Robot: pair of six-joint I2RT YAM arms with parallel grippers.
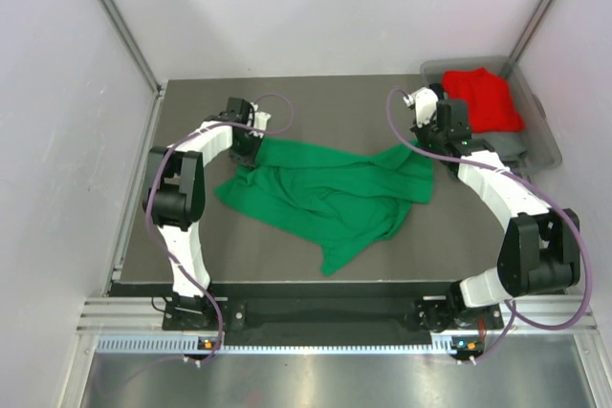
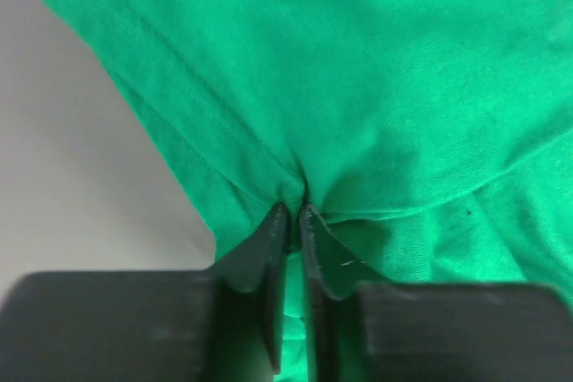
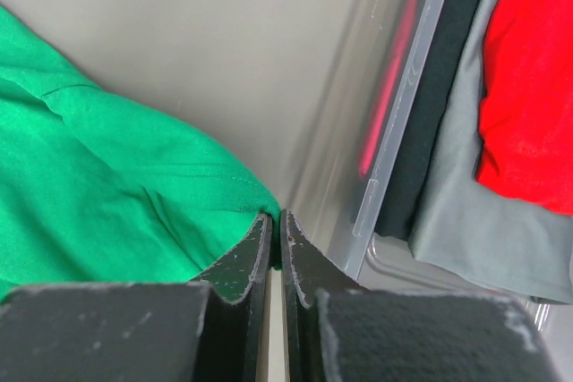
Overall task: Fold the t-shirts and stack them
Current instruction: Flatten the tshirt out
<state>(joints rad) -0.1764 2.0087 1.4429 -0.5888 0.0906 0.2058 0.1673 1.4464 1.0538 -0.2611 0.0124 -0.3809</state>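
A bright green t-shirt [image 1: 325,193] lies crumpled across the middle of the grey table. My left gripper [image 1: 247,152] is shut on its left edge; in the left wrist view the fingers [image 2: 273,239] pinch the hemmed green cloth [image 2: 376,87]. My right gripper [image 1: 435,148] is shut on the shirt's right corner, seen as green cloth [image 3: 107,194] pinched between the fingertips [image 3: 255,248]. A bright red t-shirt [image 1: 483,97] lies in the clear plastic bin [image 1: 537,136] at the back right, also in the right wrist view [image 3: 528,87].
The bin also holds grey cloth [image 3: 483,212] and dark cloth [image 3: 439,114] under the red shirt, and its clear wall [image 3: 403,123] stands just right of my right gripper. White walls surround the table. Purple cables loop from both arms.
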